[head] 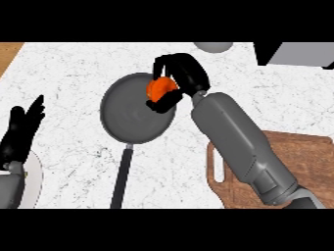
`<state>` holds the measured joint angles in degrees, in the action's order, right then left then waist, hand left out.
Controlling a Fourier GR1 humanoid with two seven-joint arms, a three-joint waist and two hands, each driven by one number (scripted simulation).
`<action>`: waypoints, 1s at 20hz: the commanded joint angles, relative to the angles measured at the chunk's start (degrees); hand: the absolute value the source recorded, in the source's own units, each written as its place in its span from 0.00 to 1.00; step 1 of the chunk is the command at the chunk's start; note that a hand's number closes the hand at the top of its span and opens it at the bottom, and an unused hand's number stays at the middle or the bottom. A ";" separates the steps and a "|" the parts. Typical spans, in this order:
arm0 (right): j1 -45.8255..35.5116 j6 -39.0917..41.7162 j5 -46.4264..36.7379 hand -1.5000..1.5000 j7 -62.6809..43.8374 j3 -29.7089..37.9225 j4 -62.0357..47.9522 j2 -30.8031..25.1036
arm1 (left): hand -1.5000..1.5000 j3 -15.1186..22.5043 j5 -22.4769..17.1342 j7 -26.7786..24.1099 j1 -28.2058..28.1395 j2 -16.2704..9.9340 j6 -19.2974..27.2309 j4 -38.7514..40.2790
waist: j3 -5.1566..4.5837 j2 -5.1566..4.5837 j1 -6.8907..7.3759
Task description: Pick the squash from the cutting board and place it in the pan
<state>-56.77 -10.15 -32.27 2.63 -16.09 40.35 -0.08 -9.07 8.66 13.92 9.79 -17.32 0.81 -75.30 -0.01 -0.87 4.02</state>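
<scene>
- Squash [160,88] is held in the right hand [178,81], whose fingers and thumb curl round it from above and below; it sits over the pan's far right rim, toward the far edge of the worktop.
- Reason for this hold, as I judge it: the wrap-around grasp keeps a rounded item from rolling out during the carry, and the position above the rim suggests the placing step is at hand, release not yet made.
- Whether the squash touches the pan [130,115] or hangs just above it cannot be told from the head view.
- Pan lies near the middle of the worktop [68,73], with its long dark handle [122,176] pointing toward the near edge, which leaves the bowl open to an approach from the right.
- Cutting board [307,157] lies at the near right corner, partly under the right forearm; no squash is on its visible part (forearm hides a strip of it).
- Left hand [19,132] rests relaxed near the worktop's left edge, fingers straight and pointing up, holding nothing; it takes no part in the carry.
- Appearance of the squash: bright orange, rounded, smooth-looking, with a paler highlight on its upper face; only a portion shows between the black fingers, so its full outline and any stem cannot be made out.
- Task progress, by judgement: nearly done; lowering toward the pan's centre and letting go remain.
</scene>
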 commanded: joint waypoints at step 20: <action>-0.45 -6.22 28.72 0.00 5.53 -14.81 -12.95 0.08 | 0.50 4.99 2.01 0.32 8.00 3.12 -1.43 2.04 | 0.13 -2.35 8.85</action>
<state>-57.99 -15.07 -6.47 6.74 -29.23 27.56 -0.01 -5.10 10.34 14.37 17.45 -15.05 -0.52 -73.06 0.09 -3.05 11.62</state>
